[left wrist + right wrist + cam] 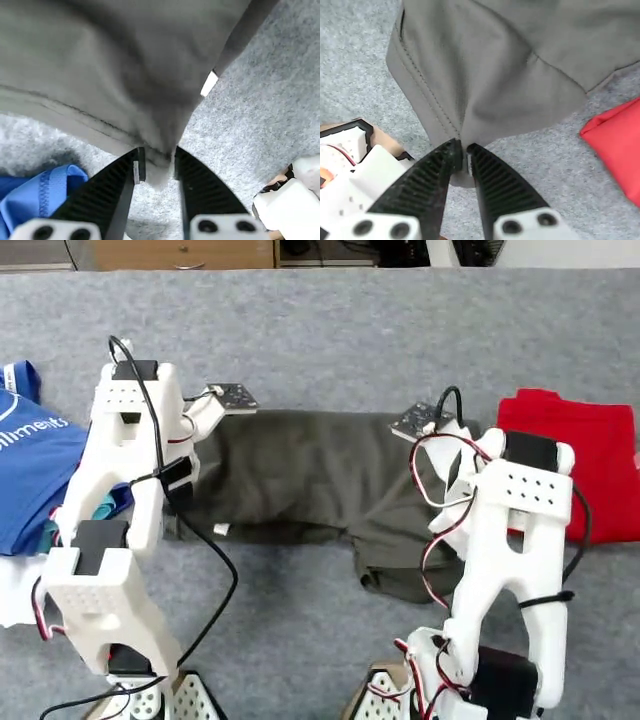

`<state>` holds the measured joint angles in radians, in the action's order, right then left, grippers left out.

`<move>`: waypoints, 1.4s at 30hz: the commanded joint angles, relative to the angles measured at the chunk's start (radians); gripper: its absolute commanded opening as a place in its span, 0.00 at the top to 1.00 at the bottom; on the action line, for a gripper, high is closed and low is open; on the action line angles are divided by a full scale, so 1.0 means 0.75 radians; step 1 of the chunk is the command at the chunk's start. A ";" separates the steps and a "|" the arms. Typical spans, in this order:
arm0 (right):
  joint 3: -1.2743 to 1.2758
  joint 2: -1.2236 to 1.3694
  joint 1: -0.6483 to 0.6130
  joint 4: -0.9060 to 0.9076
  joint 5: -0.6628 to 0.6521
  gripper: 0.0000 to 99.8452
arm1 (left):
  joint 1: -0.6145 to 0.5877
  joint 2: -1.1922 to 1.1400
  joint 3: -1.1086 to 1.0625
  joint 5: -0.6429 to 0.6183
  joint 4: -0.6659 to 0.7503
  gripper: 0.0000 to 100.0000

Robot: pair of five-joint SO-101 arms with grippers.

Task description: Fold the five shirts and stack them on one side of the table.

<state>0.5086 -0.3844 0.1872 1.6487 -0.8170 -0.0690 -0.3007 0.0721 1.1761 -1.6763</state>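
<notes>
The left tool (156, 167) is partly open at the olive shirt and the right tool (465, 154) pinches it, centre of frame.

Left gripper (156, 167) fingers (117, 187) partly open at olive shirt (100, 65) hem, blue shirt (30, 200) nearby, grey felt table (260, 115)

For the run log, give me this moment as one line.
left gripper: partly open at olive shirt edge | right gripper: shut on olive shirt edge | red shirt: folded, at its right | blue shirt: at its left
</notes>
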 commanded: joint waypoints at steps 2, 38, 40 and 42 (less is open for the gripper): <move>-0.007 -0.040 0.021 0.018 0.018 0.95 | -0.027 0.019 0.018 -0.020 -0.053 0.86; -0.821 -0.242 0.425 0.176 0.119 1.00 | 0.311 0.437 0.151 -0.863 -0.033 0.95; -0.866 -0.298 0.447 0.176 0.119 1.00 | 0.421 0.431 0.155 -0.976 -0.031 0.95; -0.897 -0.359 0.447 0.176 0.119 1.00 | 0.536 0.427 0.151 -1.041 -0.031 0.95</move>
<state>-0.0944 -0.5900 0.5002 1.7668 -0.7419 0.2133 -0.0199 0.1780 0.4841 -1.7146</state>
